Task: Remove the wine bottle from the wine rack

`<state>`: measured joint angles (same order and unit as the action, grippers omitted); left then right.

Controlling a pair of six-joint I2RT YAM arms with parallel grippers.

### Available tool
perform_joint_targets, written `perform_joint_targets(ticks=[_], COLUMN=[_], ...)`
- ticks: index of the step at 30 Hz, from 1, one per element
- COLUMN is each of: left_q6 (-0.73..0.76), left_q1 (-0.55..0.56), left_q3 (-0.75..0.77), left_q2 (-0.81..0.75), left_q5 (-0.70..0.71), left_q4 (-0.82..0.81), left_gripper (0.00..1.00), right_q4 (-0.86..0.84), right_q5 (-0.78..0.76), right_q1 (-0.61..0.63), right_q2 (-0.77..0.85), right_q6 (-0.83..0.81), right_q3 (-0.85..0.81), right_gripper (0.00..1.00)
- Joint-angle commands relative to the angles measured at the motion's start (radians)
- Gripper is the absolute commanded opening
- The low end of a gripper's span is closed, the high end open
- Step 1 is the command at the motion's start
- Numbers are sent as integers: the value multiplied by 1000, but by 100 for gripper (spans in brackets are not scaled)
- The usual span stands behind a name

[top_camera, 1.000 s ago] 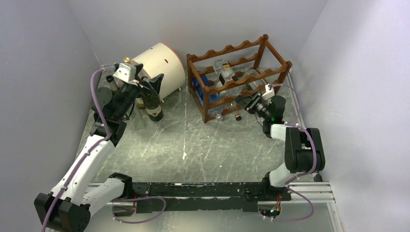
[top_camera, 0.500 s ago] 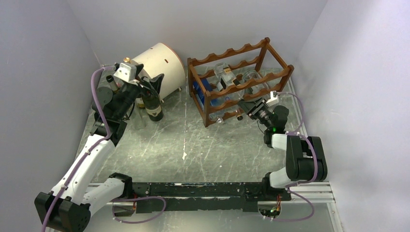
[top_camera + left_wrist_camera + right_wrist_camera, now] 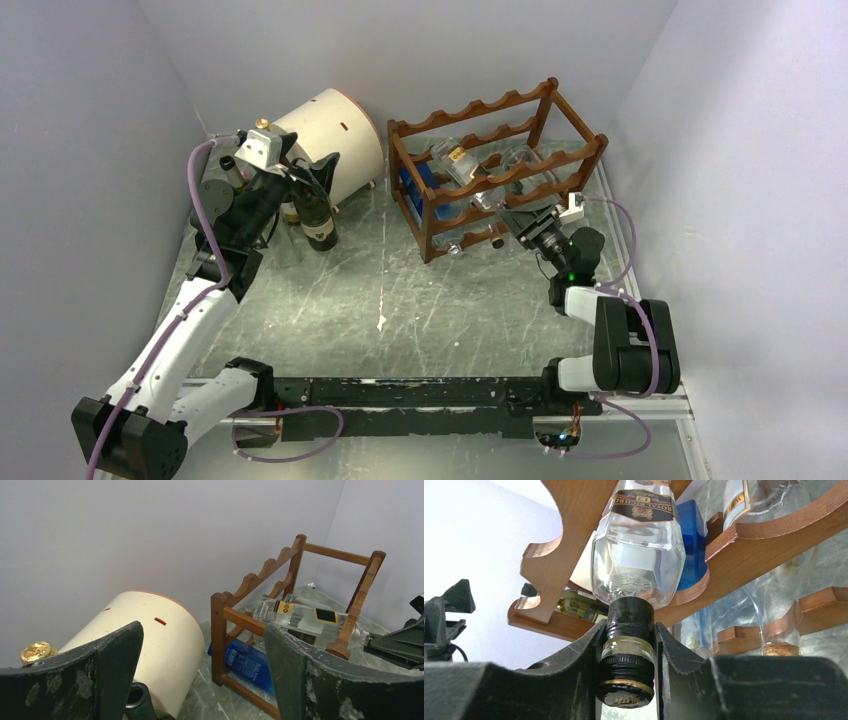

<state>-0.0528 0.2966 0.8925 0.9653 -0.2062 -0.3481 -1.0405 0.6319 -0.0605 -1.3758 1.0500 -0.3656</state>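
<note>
- Two arms work at opposite ends of a grey-green marbled surface (image 3: 400,290). The left arm is at its far left, and the right arm is beside the near right end of the rack.
- The wine rack (image 3: 218,630), reddish-brown wood with scalloped rails, stands at the far side of the surface. It is just right of a cream drum (image 3: 330,128) lying on its side.
- The clear bottle (image 3: 300,617), with a gold and black label, lies tilted in the rack. Its body rests on the wavy rails and its neck pokes out past the end rail toward the right arm.
- The right gripper (image 3: 630,635) is clamped on that neck. In the wrist view both fingers (image 3: 574,670) press the black-capped neck just below the glass shoulder, and the cap end sticks out toward the camera.
- The bottle is not yet free of the frame; a rail crosses under its shoulder.
- More clear bottles lie in the rack beside and below it, one showing a cork end (image 3: 781,649). A blue container (image 3: 247,665) sits in the bottom tier.
- The left gripper (image 3: 202,632) is spread wide with nothing between its fingers, above a dark bottle (image 3: 319,222).
- That dark bottle stands upright on the surface in front of the drum, well apart from the rack. In the left wrist view its open mouth shows just beside the left finger.
- A gold cap (image 3: 36,651) shows at the drum's left side.
</note>
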Motion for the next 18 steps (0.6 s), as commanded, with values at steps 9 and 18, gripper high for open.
perform_joint_targets(ticks=[9, 18], left_q6=[-9, -17], left_q1=[6, 6], left_q3=[-1, 1], left_q2=[-2, 1], left_q5=[-16, -24], left_q4=[-31, -30], left_gripper=[94, 94], right_q4=[-88, 13], right_q5=[100, 52], right_q1=[0, -27], right_q2=[122, 293], right_q6=[38, 98], right_q3=[82, 163], right_gripper=[0, 0])
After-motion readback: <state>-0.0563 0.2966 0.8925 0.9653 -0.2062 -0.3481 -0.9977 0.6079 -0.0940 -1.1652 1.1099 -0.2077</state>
